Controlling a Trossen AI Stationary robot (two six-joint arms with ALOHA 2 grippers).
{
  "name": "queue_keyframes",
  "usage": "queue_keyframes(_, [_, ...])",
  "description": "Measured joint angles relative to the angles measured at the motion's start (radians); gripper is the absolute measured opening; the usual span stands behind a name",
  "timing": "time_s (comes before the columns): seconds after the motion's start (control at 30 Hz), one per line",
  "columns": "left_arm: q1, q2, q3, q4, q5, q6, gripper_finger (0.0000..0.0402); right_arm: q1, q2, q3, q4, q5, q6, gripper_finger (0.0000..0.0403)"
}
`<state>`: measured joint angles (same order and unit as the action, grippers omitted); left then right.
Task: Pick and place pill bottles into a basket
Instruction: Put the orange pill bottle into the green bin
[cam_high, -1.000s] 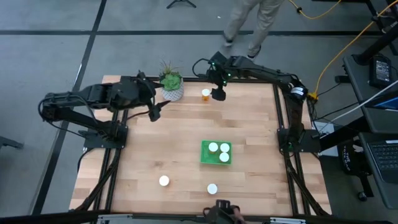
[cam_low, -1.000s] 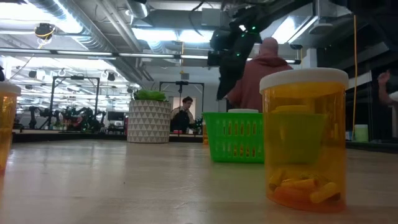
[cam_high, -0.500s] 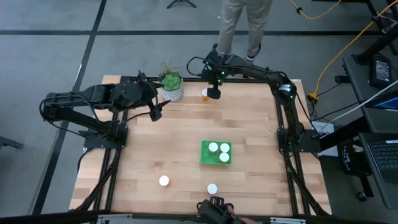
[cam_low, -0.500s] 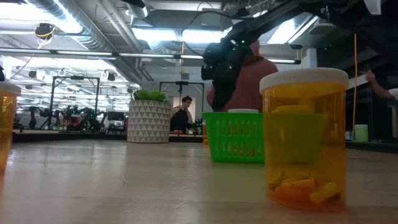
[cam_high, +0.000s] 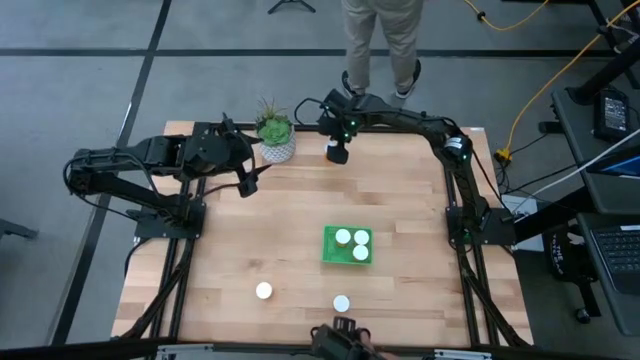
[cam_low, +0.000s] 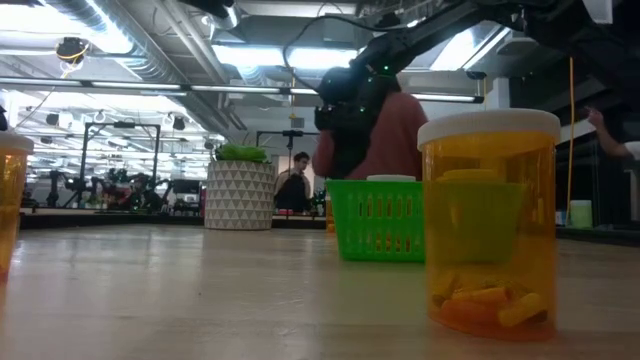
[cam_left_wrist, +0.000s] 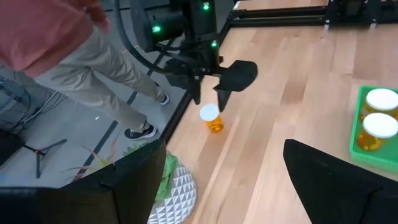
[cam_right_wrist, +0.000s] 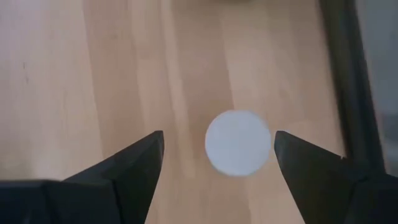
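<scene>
Starting at your 6 o'clock edge of the bench (cam_high: 400, 200), two pill bottles stand loose, one (cam_high: 342, 303) nearest you and another (cam_high: 263, 291) toward 7 o'clock. Past them, near the middle, the green basket (cam_high: 329, 247) already holds three bottles (cam_high: 351, 243). Farthest off, at 12 o'clock just beside the potted plant (cam_high: 274, 135), the last bottle (cam_left_wrist: 212, 117) sits upright under the right pincer (cam_left_wrist: 208, 92); its fingers are spread wide and hold nothing, the white cap (cam_right_wrist: 238, 142) lying between them. The left pincer (cam_left_wrist: 249, 180) waits near 10 o'clock, open and empty.

Expect that bottle to be light, stiff and smooth-sided, so it could tip or skid if nudged. I would have you close on the orange body just under the cap, both fingers squarely across its width.
</scene>
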<state>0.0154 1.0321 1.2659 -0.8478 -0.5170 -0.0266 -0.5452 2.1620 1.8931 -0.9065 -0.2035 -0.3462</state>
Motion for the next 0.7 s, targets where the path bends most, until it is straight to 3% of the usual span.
queue_keyframes(0.7, [0.000, -0.015, 0.000, -0.002, 0.022, 0.024, 0.0320, -0.002, 0.066, 0.000, 0.027, 0.034, -0.002, 0.0307])
